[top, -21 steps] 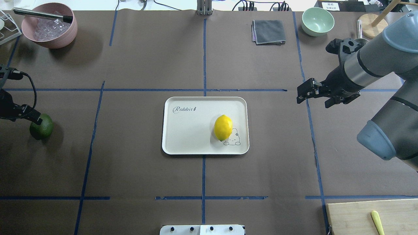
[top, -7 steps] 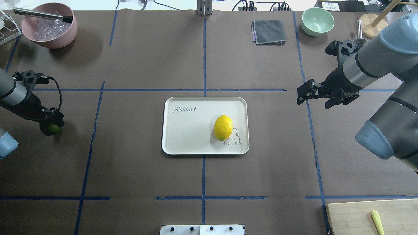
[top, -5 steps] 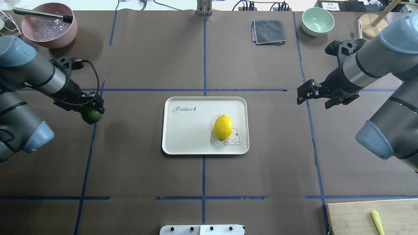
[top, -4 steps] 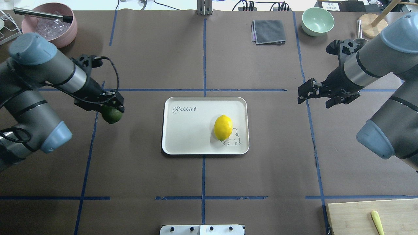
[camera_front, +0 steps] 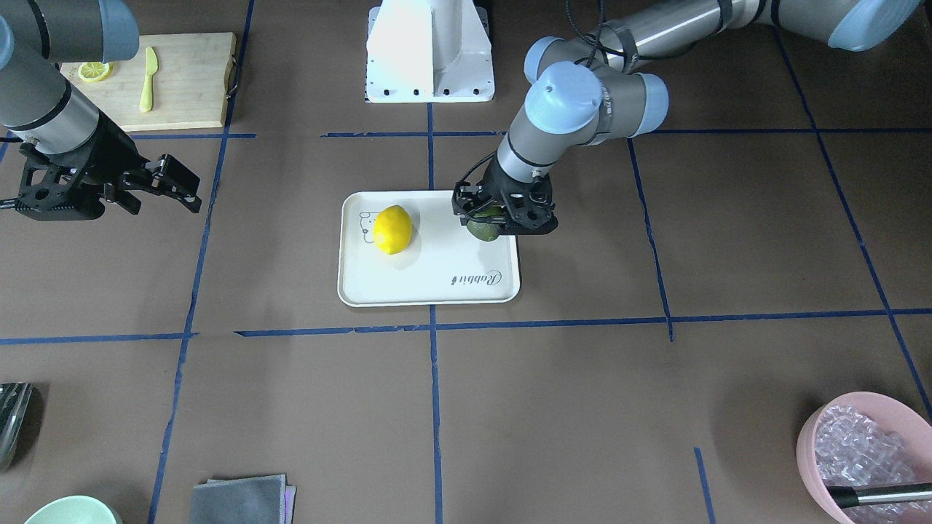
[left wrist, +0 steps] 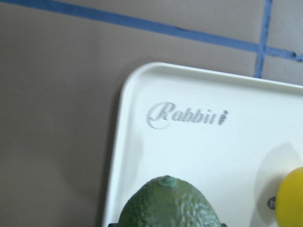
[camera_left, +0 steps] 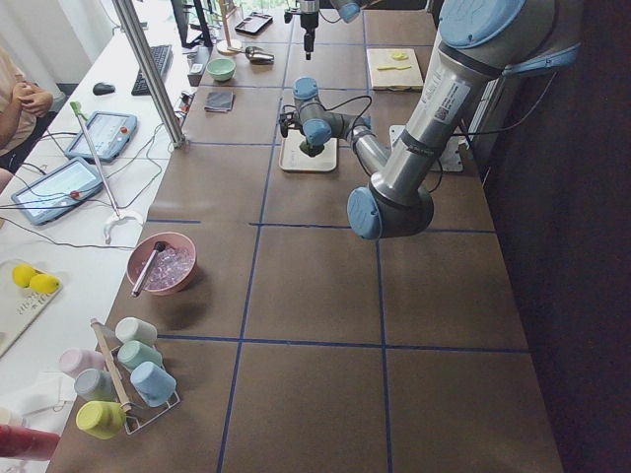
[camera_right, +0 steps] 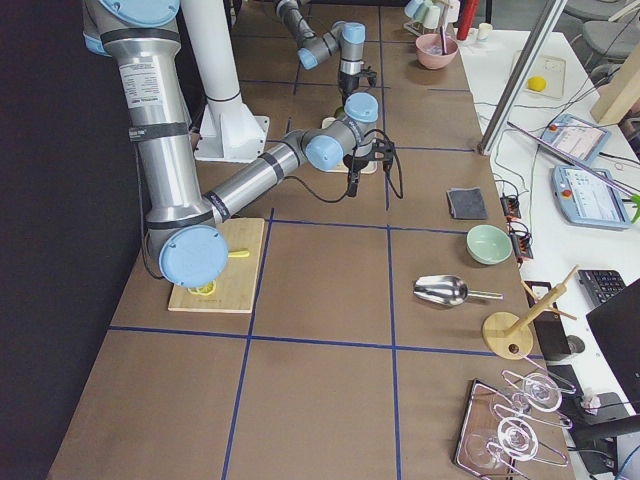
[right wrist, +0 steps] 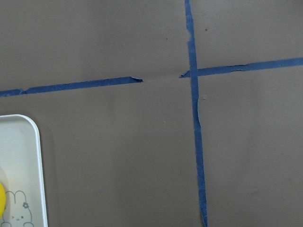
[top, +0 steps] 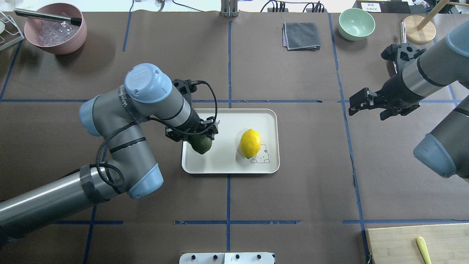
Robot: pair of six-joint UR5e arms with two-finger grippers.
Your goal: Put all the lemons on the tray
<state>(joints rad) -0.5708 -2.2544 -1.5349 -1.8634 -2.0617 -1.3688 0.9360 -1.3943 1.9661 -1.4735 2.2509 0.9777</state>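
Observation:
The off-white tray (top: 223,124) lies at the table's middle. The bright yellow lemon (top: 250,143) rests on its right half, next to the rabbit drawing. My left gripper (top: 196,135) is shut on the dark green lemon (top: 202,144) and holds it over the tray's left part, near the left rim. In the front-facing view the green lemon (camera_front: 483,230) hangs between the left gripper's fingers (camera_front: 502,218). The left wrist view shows its bumpy top (left wrist: 168,208) above the tray (left wrist: 199,156). My right gripper (top: 355,102) is open and empty, well to the right of the tray.
A pink bowl (top: 55,29) stands at the back left. A grey cloth (top: 301,35) and a green bowl (top: 356,24) are at the back right. A wooden cutting board (top: 403,242) with a yellow knife (top: 423,249) is at the front right.
My left arm has lifted the green lemon from the table's far left and carried it right, to over the tray's left part. My right gripper has drawn back a little to the right.

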